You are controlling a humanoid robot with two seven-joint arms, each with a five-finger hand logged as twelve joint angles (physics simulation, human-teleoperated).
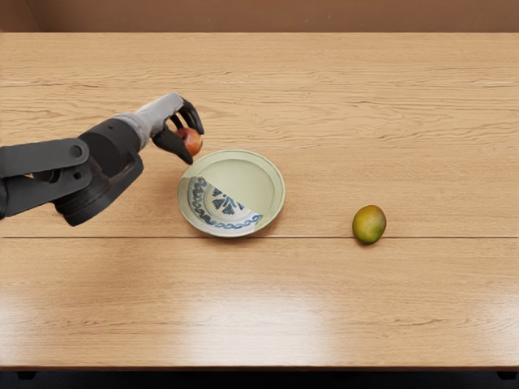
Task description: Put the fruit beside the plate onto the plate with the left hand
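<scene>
Hand: the left hand (170, 123) is closed around a red fruit (192, 139), just off the upper-left edge of the plate (272, 174).
Grip: the dark fingers (192, 113) curl over the top of the fruit and the thumb (173, 144) presses in from below left. The opening is narrow, only as wide as the fruit.
Fruit in hand: reddish-orange and round, partly hidden by the fingers. It sits just outside the plate's rim, not over the bowl of the plate. Whether it rests on the table (324, 97) or is raised off it, I cannot tell.
Arm: the left arm (81, 170), grey and black, comes in from the left of the plate and slants up toward its upper-left rim.
Plate: pale green with a blue pattern along its lower-left inside. Nothing lies in it.
Other fruit: a green-yellow mango (369, 224) lies on the table well to the right of the plate, slightly lower, touching nothing else.
Count: one hand, one arm, one plate, two fruits (one held, one lying loose), one wooden table.
</scene>
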